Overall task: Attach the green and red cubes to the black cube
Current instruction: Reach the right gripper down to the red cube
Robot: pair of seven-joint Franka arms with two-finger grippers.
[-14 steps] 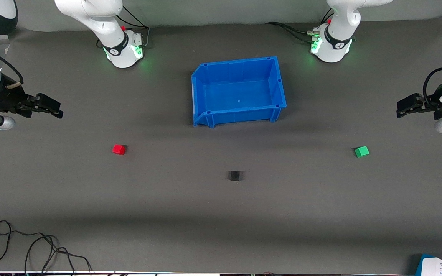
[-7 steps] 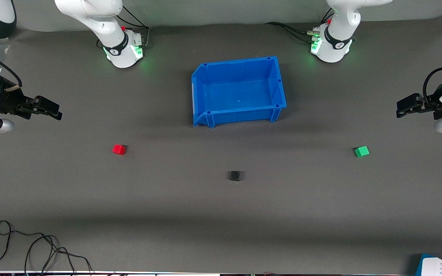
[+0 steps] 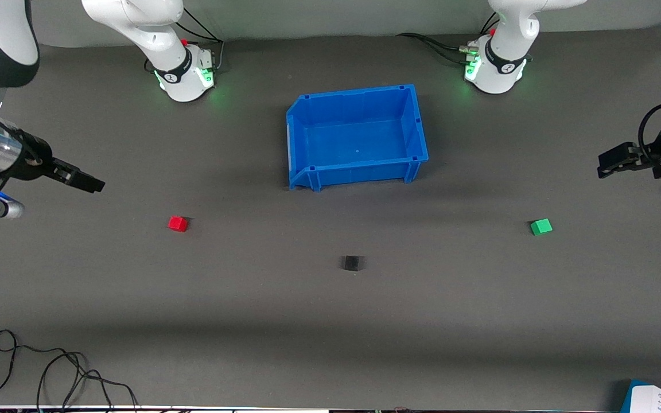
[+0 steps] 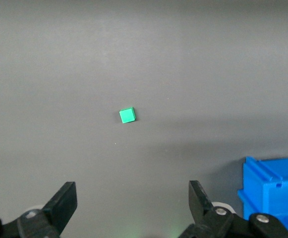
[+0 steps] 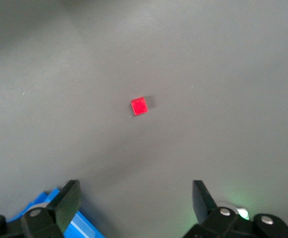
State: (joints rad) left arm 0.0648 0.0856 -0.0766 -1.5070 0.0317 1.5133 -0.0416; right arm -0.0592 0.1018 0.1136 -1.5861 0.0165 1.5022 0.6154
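The black cube [image 3: 352, 263] sits on the grey table nearer the front camera than the blue bin. The red cube [image 3: 178, 223] lies toward the right arm's end and shows in the right wrist view [image 5: 139, 105]. The green cube [image 3: 541, 226] lies toward the left arm's end and shows in the left wrist view [image 4: 127, 115]. My right gripper [image 3: 90, 184] is open and empty in the air at the right arm's end. My left gripper [image 3: 606, 163] is open and empty in the air at the left arm's end. The black cube is out of both wrist views.
An empty blue bin [image 3: 356, 98] stands mid-table between the arm bases; its corner shows in the left wrist view [image 4: 275, 191]. Black cables [image 3: 55, 373] lie at the front edge toward the right arm's end. A white and blue object [image 3: 660, 398] sits at the front corner toward the left arm's end.
My right gripper has swung down and toward the red cube, its wrist turning. My left gripper has shifted slightly outward. The cubes have not moved.
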